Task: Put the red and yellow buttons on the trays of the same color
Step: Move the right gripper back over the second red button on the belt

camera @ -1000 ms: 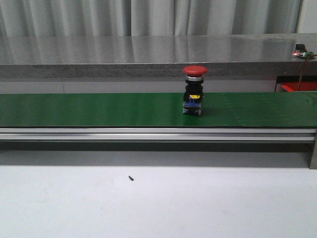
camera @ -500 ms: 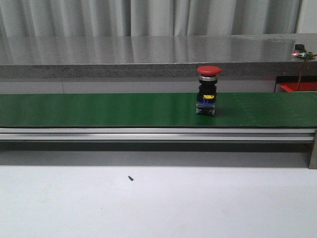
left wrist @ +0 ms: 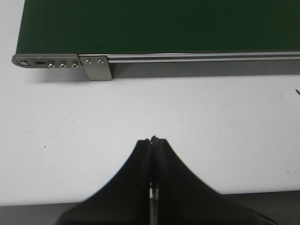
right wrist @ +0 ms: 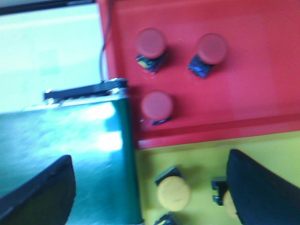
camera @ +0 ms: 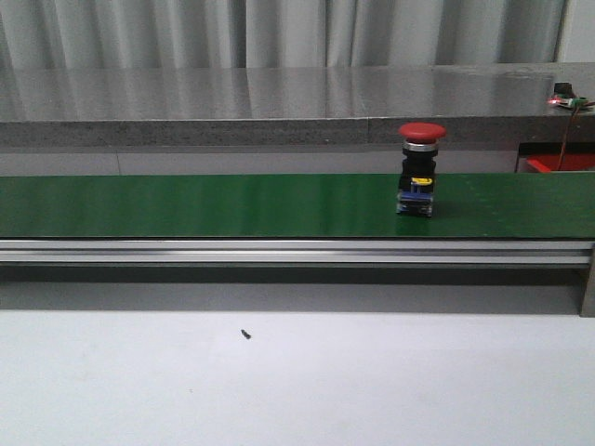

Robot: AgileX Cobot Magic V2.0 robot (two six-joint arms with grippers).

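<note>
A red button [camera: 420,169] stands upright on the green belt [camera: 204,205], toward its right end. The left gripper [left wrist: 153,140] has its fingers pressed together, empty, above the white table [left wrist: 140,117]. The right gripper [right wrist: 150,183] is spread wide, holding nothing, over the red tray [right wrist: 262,84] with three red buttons and the yellow tray [right wrist: 201,159] with yellow buttons

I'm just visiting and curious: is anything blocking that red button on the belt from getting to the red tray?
Nothing visible. The red button stands alone on the green belt, with bare belt on to the right end. The red tray beyond that end holds three buttons but has open space left.
</note>
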